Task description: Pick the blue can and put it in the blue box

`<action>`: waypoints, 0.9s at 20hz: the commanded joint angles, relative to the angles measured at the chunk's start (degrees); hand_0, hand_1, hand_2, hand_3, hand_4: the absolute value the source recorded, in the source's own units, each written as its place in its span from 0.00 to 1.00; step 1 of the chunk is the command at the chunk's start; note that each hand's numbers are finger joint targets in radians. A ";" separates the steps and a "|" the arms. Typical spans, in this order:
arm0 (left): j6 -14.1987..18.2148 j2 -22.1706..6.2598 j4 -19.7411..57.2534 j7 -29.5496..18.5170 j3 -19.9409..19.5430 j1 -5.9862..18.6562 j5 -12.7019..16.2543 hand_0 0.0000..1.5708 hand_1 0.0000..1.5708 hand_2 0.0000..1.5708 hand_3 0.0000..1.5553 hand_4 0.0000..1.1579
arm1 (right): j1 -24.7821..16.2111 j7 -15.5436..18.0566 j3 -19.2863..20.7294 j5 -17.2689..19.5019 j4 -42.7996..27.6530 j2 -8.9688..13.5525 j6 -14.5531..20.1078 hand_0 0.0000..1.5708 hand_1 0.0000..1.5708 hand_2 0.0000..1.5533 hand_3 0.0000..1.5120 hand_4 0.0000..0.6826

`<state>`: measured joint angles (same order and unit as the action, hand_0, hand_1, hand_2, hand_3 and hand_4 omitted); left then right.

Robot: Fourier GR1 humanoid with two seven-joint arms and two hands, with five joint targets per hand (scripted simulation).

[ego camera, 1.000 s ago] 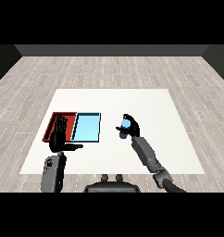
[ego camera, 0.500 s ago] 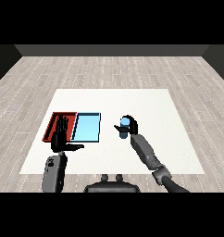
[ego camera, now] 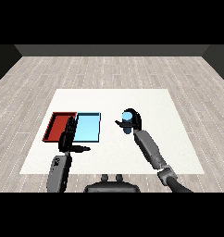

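Moved slightly forward and rightward, the right hand (ego camera: 132, 121) stays curled round the blue can (ego camera: 127, 122).

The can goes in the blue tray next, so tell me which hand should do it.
The right hand: its fingers are curled round the blue can, held just right of the blue tray. The left hand is open, holding nothing, in front of both trays.

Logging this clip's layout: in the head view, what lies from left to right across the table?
Flat red tray → left robot hand, overlapping both trays' near edges → flat light blue tray → blue can, held by the right robot hand.
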<state>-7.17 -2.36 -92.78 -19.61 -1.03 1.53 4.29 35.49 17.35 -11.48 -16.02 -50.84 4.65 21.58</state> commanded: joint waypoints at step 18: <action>7.09 2.35 10.91 6.69 12.55 9.51 0.64 0.00 0.00 0.00 0.00 0.00 | -13.14 -15.57 -5.84 16.32 -31.43 1.14 1.73 0.92 0.92 0.93 0.93 0.89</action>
<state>-0.95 -0.08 -85.43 -13.31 10.25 8.32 3.75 25.35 4.46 -16.55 -2.20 -77.84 6.73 23.42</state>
